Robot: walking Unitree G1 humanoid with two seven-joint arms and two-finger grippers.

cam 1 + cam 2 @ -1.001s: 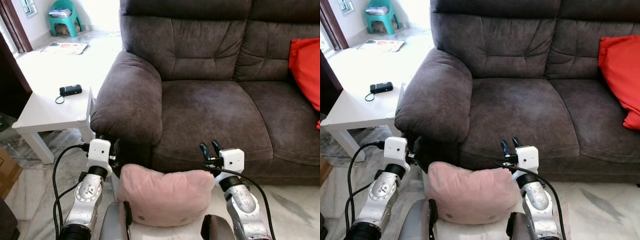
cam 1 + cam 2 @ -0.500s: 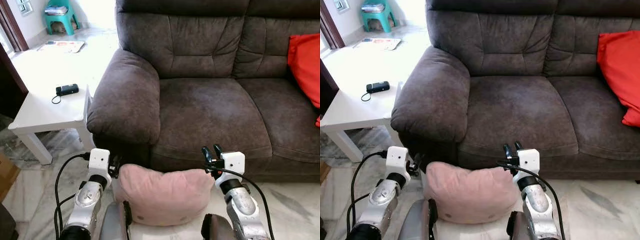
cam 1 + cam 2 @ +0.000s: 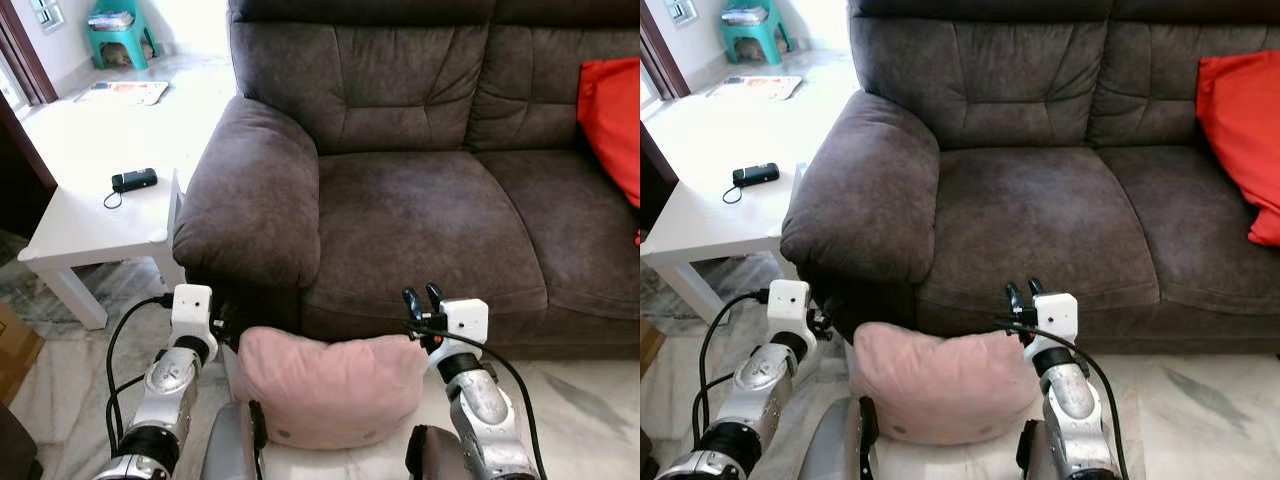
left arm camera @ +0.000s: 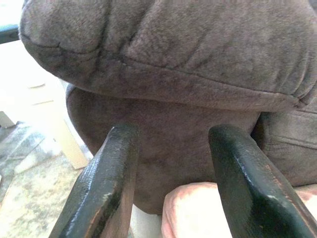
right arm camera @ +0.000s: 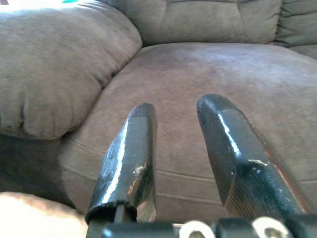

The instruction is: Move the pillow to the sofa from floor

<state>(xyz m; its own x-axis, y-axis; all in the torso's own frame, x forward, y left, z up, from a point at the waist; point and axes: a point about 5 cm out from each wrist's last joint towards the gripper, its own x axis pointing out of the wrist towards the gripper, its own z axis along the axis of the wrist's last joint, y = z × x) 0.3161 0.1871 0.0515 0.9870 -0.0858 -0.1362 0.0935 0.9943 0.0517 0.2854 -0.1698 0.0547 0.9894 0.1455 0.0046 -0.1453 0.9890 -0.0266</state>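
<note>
Compared with a second ago, only the left gripper sits lower, while the pink pillow hangs before the brown sofa, pressed between both open-fingered arms, so it may slip if the right gripper loosens.

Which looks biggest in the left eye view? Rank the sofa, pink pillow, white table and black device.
1. Sofa
2. Pink pillow, though nearness to the camera enlarges it; the white table looks about as large
3. Black device
</note>
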